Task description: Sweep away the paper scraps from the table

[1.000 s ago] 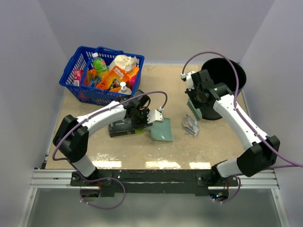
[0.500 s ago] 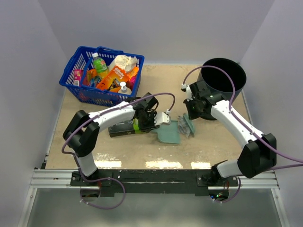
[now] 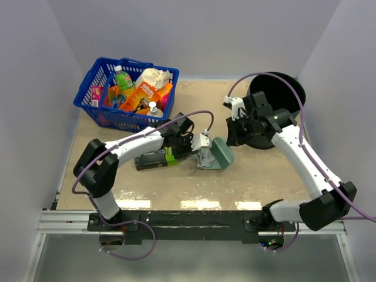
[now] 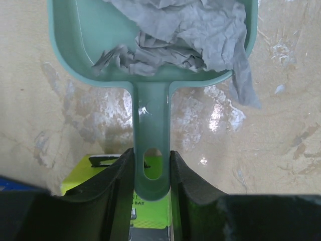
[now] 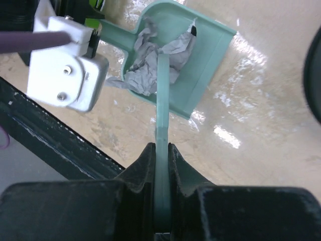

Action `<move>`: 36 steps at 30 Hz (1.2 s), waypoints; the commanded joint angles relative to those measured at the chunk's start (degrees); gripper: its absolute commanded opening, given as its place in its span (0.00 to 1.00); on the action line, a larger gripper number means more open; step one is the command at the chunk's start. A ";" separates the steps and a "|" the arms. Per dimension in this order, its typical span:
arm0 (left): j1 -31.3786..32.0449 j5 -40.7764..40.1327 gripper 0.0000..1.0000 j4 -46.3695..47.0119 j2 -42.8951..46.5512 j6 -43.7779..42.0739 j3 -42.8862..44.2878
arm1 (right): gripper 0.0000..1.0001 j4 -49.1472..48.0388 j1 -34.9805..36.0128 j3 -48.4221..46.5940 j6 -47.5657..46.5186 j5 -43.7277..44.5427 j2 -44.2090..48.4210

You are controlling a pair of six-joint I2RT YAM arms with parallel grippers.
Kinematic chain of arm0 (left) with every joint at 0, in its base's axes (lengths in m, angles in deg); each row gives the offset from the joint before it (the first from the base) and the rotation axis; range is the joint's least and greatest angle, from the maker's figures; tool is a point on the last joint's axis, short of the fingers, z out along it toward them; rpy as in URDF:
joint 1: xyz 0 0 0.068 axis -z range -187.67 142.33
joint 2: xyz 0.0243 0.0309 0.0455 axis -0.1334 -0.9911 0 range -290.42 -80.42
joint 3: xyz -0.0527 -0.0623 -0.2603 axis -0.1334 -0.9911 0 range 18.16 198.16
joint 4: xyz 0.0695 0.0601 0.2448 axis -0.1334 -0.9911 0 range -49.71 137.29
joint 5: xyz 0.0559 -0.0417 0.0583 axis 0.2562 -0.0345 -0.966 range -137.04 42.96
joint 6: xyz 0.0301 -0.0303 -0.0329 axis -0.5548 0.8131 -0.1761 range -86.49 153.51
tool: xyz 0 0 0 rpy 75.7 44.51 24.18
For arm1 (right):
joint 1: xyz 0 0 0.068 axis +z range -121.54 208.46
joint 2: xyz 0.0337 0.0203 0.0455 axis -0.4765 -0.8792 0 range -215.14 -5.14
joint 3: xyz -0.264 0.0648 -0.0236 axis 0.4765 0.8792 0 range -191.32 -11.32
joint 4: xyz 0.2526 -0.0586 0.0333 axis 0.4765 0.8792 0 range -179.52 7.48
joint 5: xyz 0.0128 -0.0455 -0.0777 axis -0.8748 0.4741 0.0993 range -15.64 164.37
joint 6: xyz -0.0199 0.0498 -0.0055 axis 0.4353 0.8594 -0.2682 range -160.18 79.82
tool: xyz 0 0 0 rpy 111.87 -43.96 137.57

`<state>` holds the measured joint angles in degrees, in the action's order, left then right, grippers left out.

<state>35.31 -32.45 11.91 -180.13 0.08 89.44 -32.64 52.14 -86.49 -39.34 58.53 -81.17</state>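
Holding a teal plastic dustpan (image 4: 75, 45), left claw (image 4: 151, 168), crumpled grey paper scraps (image 4: 190, 35) inside, right claw (image 5: 161, 153) pinching slim teal brush (image 5: 163, 95)

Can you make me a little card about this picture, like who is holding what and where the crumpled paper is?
Left end effector: shut on the dustpan handle
Right end effector: shut on the brush handle
Paper scraps: grey and crumpled, in the dustpan, one bit hanging over its side
Dustpan: teal, next to the green-and-black box
Also there: blue basket, black bin
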 commanded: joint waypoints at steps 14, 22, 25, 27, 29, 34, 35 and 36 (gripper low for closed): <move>-4.84 -0.70 0.00 7.17 8.56 2.32 2.35 | 0.00 -2.55 -0.91 -25.53 -6.29 10.37 -1.22; -5.10 -3.25 0.00 5.32 5.14 3.63 14.64 | 0.00 -24.17 -6.71 -27.65 -2.25 17.50 -1.93; -5.19 -4.12 0.00 5.93 2.33 5.39 19.57 | 0.00 -28.66 -12.50 -29.67 2.83 19.52 -3.94; -5.19 -4.57 0.00 6.11 0.66 6.79 22.30 | 0.00 -29.63 -19.44 -31.60 9.75 16.02 -5.87; -5.28 -5.45 0.00 5.67 -2.15 8.11 27.22 | 0.00 -28.94 -25.32 -34.32 12.42 16.01 -7.46; -5.28 -7.90 0.00 7.68 -7.07 10.22 36.27 | 0.00 -27.88 -29.39 -37.15 12.96 19.08 -9.66; -5.36 -8.43 0.00 8.30 -7.87 11.88 37.60 | 0.00 -27.97 -29.83 -36.71 13.13 20.13 -9.58; -5.36 -8.70 0.00 8.48 -8.83 12.42 39.18 | 0.00 -28.31 -30.01 -36.45 13.83 21.01 -9.32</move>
<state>30.53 -38.59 16.66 -186.62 7.73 121.64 -57.29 22.17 -120.13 -29.28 76.28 -92.51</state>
